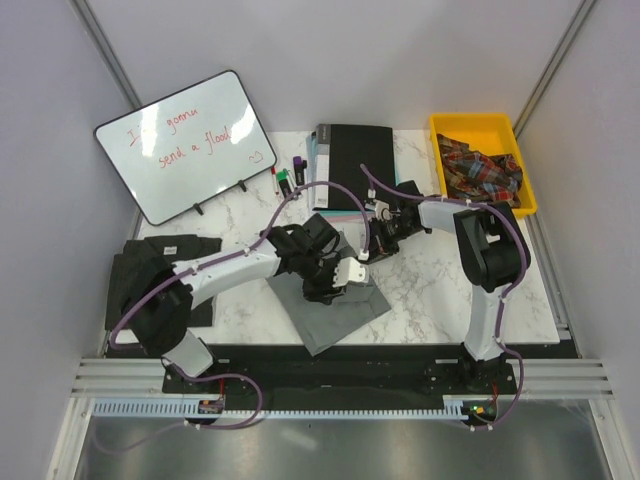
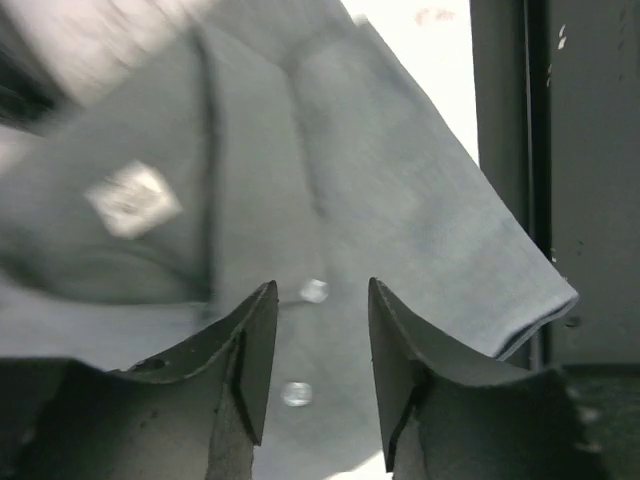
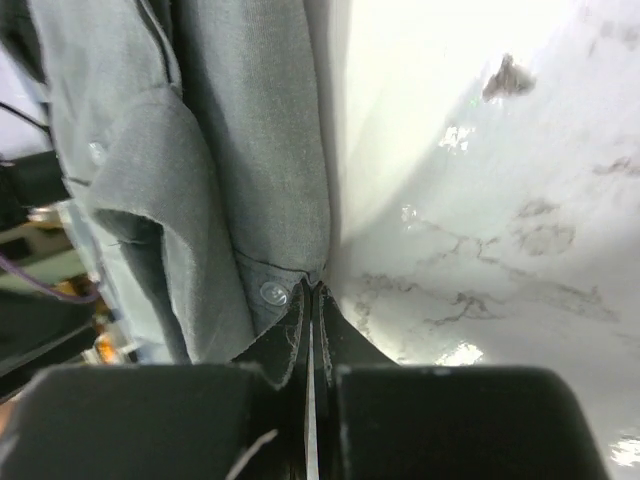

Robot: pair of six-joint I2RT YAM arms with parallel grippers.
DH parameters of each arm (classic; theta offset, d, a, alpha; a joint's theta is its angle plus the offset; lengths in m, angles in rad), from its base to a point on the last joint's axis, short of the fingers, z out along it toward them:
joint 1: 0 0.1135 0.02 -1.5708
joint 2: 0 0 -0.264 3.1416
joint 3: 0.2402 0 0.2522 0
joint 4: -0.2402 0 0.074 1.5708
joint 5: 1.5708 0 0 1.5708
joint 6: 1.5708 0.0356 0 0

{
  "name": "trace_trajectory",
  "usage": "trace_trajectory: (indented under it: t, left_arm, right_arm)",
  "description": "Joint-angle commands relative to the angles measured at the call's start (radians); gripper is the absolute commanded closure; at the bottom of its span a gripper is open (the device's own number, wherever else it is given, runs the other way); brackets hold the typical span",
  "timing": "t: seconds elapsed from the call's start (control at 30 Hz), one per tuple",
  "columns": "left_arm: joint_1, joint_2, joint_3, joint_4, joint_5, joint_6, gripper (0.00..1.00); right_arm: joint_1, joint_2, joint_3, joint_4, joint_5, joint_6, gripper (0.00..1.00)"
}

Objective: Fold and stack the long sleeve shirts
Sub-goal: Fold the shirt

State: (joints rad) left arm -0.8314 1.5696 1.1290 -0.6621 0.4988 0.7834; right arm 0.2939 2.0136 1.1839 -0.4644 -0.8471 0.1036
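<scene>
The plain mid-grey shirt [image 1: 335, 310] lies partly folded on the marble table in front of the arms. In the left wrist view the shirt [image 2: 400, 200] covers most of the frame, with two buttons between the fingers. My left gripper [image 2: 320, 290] is open just above its button placket, near the middle of the shirt [image 1: 338, 278]. My right gripper [image 3: 313, 285] is shut on an edge of the grey shirt [image 3: 250, 150] beside a button, at the shirt's far side [image 1: 363, 254]. The dark charcoal shirt [image 1: 160, 262] lies folded at the table's left edge.
A black book [image 1: 352, 153] lies at the back centre, with markers [image 1: 286, 178] to its left. A whiteboard [image 1: 190, 143] leans at the back left. A yellow bin [image 1: 482, 160] holding plaid cloth stands at the back right. Bare marble [image 1: 440, 290] lies right of the shirt.
</scene>
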Motion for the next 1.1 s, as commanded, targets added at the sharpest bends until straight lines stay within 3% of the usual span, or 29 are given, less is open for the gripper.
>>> trace_trajectory:
  t: [0.0, 0.17, 0.33, 0.43, 0.47, 0.53, 0.57, 0.73, 0.8, 0.9, 1.07]
  left_arm:
    - [-0.026, 0.088, -0.070, 0.059, -0.164, -0.229, 0.55]
    - [-0.086, 0.191, -0.054, 0.047, -0.125, -0.205, 0.57]
    - [-0.192, 0.413, 0.191, 0.087, -0.062, -0.361, 0.58]
    - [-0.198, 0.495, 0.369, 0.094, -0.031, -0.489, 0.58]
    - [-0.196, 0.497, 0.399, 0.099, -0.039, -0.512, 0.57]
    - [-0.178, 0.477, 0.433, 0.104, -0.039, -0.559, 0.55]
    - [-0.170, 0.427, 0.428, 0.102, -0.031, -0.581, 0.54]
    - [-0.069, 0.137, 0.246, 0.120, 0.134, -0.671, 0.48]
    - [-0.007, -0.016, 0.112, 0.166, 0.225, -0.765, 0.47]
    - [0.079, -0.159, -0.078, 0.287, 0.346, -0.976, 0.45]
    - [0.138, -0.256, -0.398, 0.659, 0.413, -1.373, 0.44]
  right_arm:
    - [0.030, 0.025, 0.157, -0.092, 0.155, -0.157, 1.00]
    - [0.042, 0.076, 0.269, -0.149, 0.155, -0.182, 1.00]
    - [0.070, 0.105, 0.341, -0.151, 0.132, -0.183, 1.00]
    - [0.062, 0.114, 0.439, -0.175, 0.167, -0.217, 0.99]
    - [0.060, 0.111, 0.482, -0.184, 0.199, -0.222, 0.86]
    - [0.042, 0.100, 0.546, -0.233, 0.209, -0.266, 0.75]
    - [0.034, 0.093, 0.563, -0.252, 0.229, -0.277, 0.59]
    - [-0.051, -0.070, 0.568, -0.312, 0.238, -0.286, 0.25]
    - [-0.088, -0.169, 0.534, -0.338, 0.179, -0.256, 0.25]
    - [-0.157, -0.341, 0.334, -0.342, -0.016, -0.127, 0.29]
    - [-0.142, -0.599, -0.212, -0.245, -0.271, 0.021, 0.40]
